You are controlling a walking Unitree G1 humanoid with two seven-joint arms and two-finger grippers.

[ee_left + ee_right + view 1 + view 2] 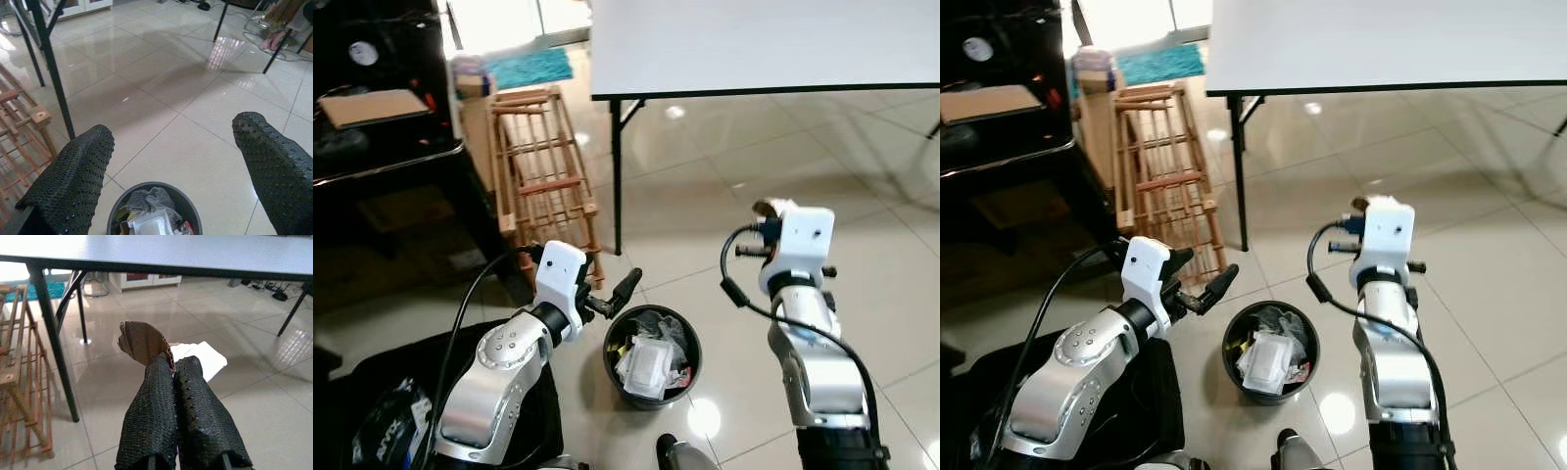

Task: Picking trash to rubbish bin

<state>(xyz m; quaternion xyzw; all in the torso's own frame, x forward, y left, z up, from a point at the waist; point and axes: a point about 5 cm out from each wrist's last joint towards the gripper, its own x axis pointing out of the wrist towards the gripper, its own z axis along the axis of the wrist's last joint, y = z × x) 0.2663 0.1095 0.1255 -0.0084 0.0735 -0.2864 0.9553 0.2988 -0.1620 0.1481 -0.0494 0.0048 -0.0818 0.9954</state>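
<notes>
Glossy beige floor tiles (705,176) carry a slatted wooden rack (543,171) beside a white counter on black legs (754,44). The round black rubbish bin (652,355), well filled with crumpled plastic wrappers (646,364), stands between the arms. Left gripper (171,171) hovers above and to one side of it, jaws wide apart. Right gripper (173,382), raised, pinches a torn brown cardboard scrap with white paper (146,342).

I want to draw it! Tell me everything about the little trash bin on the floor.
The rubbish bin is small, round and dark, likely plastic, standing upright on the shiny tiled floor. It is nearly full of crumpled clear plastic wrappers and scraps. The open left hand hovers well above and to one side of it without touching.
</notes>
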